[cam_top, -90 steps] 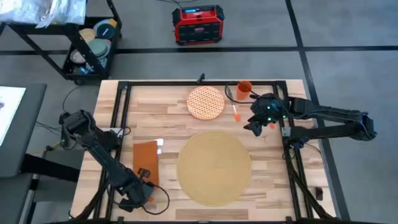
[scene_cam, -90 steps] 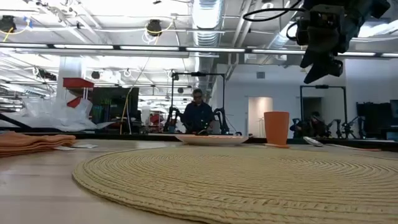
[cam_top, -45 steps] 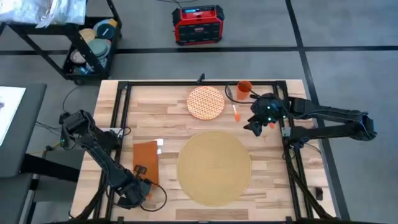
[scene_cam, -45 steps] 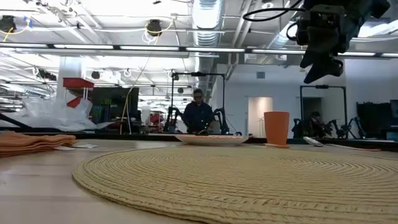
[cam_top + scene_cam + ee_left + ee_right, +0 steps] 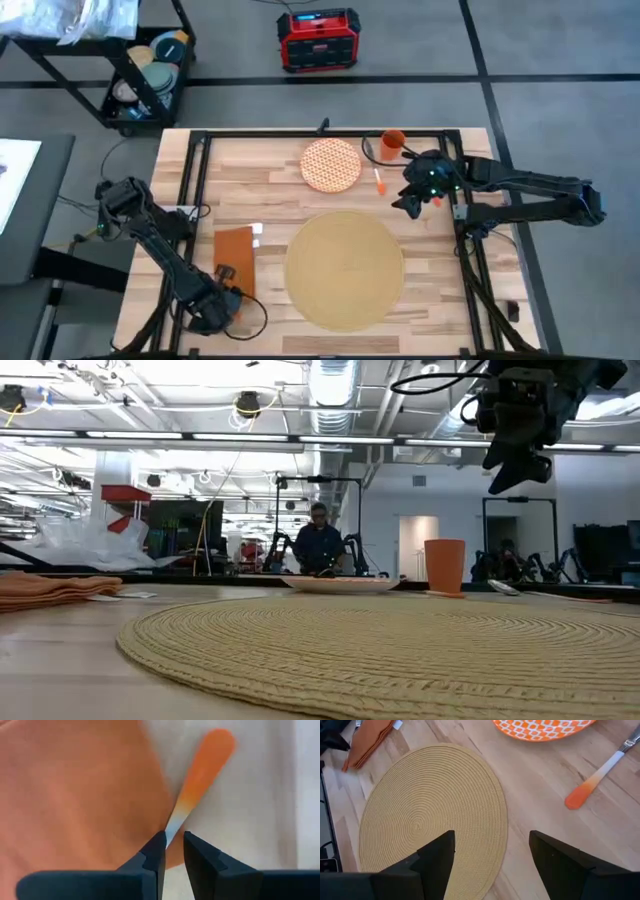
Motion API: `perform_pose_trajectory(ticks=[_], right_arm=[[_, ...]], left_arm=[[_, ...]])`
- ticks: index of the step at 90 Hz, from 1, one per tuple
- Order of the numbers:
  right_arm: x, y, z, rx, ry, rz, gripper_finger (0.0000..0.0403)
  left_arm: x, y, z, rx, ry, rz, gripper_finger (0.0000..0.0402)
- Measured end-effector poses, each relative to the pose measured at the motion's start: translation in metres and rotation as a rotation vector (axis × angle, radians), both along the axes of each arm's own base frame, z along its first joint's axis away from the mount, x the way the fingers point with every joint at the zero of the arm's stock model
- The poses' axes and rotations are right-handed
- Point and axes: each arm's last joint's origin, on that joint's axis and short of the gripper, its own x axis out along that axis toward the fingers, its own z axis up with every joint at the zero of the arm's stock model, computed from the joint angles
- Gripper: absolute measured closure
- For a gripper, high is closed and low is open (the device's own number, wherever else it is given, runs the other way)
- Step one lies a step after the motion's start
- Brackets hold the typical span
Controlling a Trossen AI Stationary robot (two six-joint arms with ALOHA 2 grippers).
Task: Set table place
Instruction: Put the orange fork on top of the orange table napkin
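We saw the table (image 5: 270,175) of light planks carrying the place (image 5: 345,268), a wide tan woven mat lying flat toward its near middle. Beyond it sat an orange-and-white plate (image 5: 331,164), and to the mat's left an orange napkin (image 5: 234,256). The right gripper (image 5: 408,205) hovered above the bare wood near the mat's far right edge, fingers spread and holding nothing. The left gripper (image 5: 173,851) was low at the napkin's near end, its fingers slightly parted around an orange-handled utensil (image 5: 200,775)
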Motion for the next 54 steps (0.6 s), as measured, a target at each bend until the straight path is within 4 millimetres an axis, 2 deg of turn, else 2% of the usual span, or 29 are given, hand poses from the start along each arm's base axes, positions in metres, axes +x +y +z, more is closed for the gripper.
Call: perform_pose_trajectory(ticks=[25,54], right_arm=[[0.000,0.000,0.000,-0.005,0.000,0.006,0.0158],[0.000,0.000,0.000,-0.006,0.000,0.007,0.0158]], left_arm=[[0.003,-0.003,0.005,-0.016,-0.019,0.043,0.0352],[-0.001,-0.004,-0.006,-0.046,-0.055,0.007,0.0352]])
